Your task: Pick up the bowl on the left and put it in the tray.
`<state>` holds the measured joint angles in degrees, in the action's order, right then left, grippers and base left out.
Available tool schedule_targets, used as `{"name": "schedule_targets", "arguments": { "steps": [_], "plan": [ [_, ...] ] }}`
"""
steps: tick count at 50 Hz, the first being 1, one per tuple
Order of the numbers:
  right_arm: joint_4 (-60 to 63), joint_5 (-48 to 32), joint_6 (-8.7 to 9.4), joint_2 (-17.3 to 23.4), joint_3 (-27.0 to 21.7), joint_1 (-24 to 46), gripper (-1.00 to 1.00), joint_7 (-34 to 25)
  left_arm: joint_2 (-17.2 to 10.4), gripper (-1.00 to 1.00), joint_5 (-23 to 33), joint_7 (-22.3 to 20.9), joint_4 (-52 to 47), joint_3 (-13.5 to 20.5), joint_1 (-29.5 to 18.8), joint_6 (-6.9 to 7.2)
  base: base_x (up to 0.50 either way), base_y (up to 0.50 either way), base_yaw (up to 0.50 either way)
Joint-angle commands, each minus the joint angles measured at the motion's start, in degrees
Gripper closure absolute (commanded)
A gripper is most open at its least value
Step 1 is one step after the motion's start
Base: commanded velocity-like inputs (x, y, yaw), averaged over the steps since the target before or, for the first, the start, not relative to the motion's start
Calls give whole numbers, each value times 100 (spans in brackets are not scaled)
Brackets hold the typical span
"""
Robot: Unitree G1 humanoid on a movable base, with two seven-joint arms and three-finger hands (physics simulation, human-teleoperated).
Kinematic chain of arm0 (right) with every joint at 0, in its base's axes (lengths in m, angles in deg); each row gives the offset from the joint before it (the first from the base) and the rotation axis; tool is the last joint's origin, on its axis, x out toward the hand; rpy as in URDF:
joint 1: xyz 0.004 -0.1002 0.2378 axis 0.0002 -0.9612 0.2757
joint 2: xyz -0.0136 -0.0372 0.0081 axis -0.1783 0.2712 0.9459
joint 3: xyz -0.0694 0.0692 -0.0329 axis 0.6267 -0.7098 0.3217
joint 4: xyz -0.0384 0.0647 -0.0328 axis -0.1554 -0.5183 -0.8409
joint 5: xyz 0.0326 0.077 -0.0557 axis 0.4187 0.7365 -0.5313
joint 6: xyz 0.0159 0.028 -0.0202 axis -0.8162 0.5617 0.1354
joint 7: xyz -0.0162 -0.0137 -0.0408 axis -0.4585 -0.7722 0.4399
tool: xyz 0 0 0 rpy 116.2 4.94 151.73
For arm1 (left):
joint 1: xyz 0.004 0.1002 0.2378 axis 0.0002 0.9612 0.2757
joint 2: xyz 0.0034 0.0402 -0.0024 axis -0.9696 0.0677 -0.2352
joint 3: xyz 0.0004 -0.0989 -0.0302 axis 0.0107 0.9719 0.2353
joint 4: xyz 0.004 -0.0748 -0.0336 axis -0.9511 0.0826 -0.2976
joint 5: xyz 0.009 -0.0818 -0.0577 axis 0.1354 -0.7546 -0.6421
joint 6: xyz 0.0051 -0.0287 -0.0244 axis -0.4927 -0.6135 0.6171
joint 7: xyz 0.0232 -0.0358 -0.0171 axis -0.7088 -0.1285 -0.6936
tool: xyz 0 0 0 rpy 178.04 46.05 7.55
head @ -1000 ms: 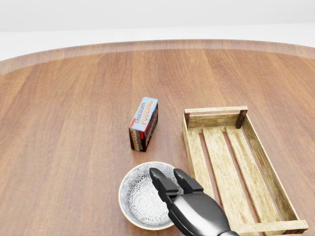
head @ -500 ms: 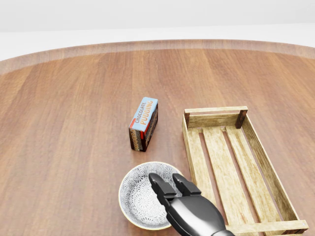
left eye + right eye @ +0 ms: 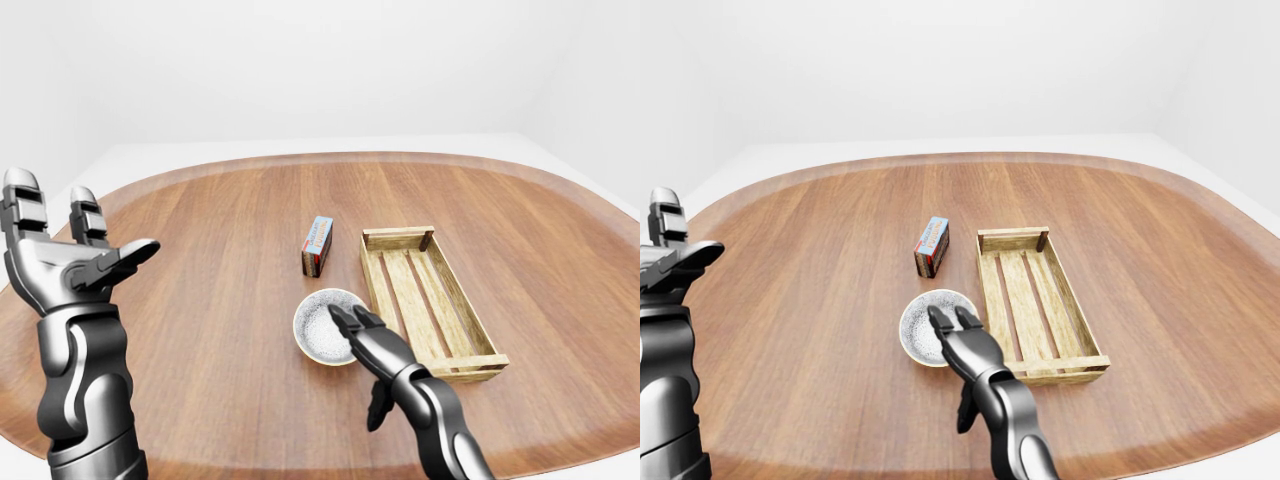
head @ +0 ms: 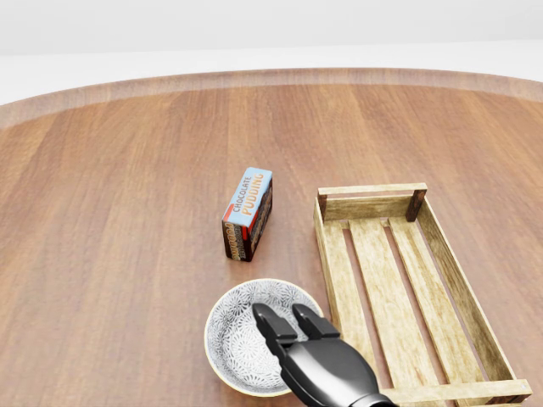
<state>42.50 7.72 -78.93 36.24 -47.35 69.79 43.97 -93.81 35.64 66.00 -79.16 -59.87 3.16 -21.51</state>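
The bowl (image 4: 233,335), set on the table (image 4: 127,254) just beside the tray's (image 4: 335,271) left long rail, is overlapped at its right rim by the parted-fingered right hand (image 4: 316,365), the spread left hand (image 3: 65,265) being well apart.

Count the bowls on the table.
1. In the head view the bowl lies left of the tray and below the pudding box, with the right hand over its right rim. Nothing appears to hide another bowl.

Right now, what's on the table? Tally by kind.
bowl: 1
pudding box: 1
wooden tray: 1
Total: 3
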Motion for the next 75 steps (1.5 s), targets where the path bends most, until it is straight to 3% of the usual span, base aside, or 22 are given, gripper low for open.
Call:
{"name": "schedule_targets", "arguments": {
  "steps": [1,34,75],
  "plan": [
    [-163,-45,0,-24,78,57,-100,42,1,-100,-5,1,-4,-2,7,0,0,0,0],
    [-445,-300,0,-51,70,184,-100,-188,26,-100,-16,-14,-30,15,45,0,0,0,0],
    [-1333,-482,0,-181,-6,533,-100,-77,-7,-100,-75,25,-36,32,23,0,0,0,0]
  ]
}}
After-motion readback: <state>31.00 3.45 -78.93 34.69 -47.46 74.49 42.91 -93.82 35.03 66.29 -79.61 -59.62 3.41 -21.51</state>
